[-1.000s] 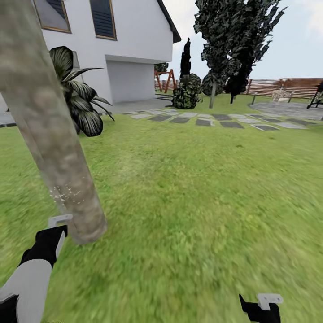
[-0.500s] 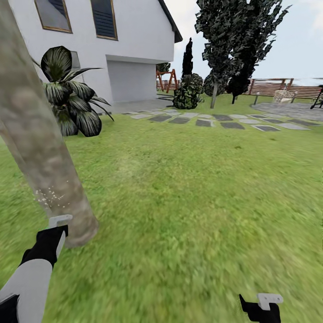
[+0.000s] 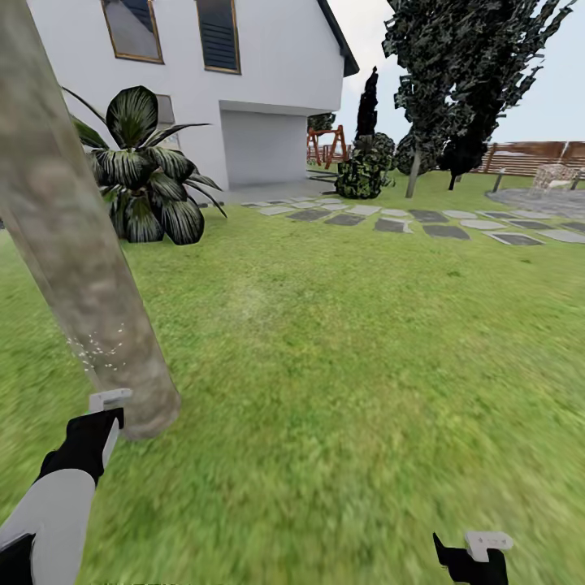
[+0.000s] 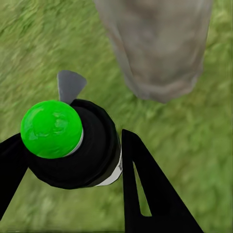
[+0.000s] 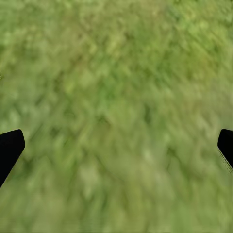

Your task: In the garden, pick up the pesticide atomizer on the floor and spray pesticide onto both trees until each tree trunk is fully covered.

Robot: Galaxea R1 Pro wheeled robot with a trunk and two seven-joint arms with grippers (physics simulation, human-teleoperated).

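The robot's left gripper (image 4: pixel 92 160) is clamped on the pesticide atomizer (image 4: pixel 73 145), a small black spray bottle whose cap shows bright green in the left wrist view, with a white band at its side, its dark fingers (image 4: pixel 145 189) pressed against the body on both sides. At the lower left of the head view the black-and-white left arm (image 3: pixel 61 487) sits just beside the base of a thick, mottled grey-brown tree trunk (image 3: pixel 73 244), where a scatter of fine white specks (image 3: pixel 97 351) marks the bark low down. The right gripper (image 5: pixel 116 145), its two dark fingertips spread wide at the frame edges, holds nothing above the green grass lawn (image 3: pixel 366 366). The pickup is done and the first trunk looks only slightly sprayed; most of its bark, and a second tree, apparently remain. Grey stepping slabs (image 3: pixel 390 223), a white house (image 3: pixel 268 73) and a brown slat fence (image 3: pixel 528 154) line the upper frame.
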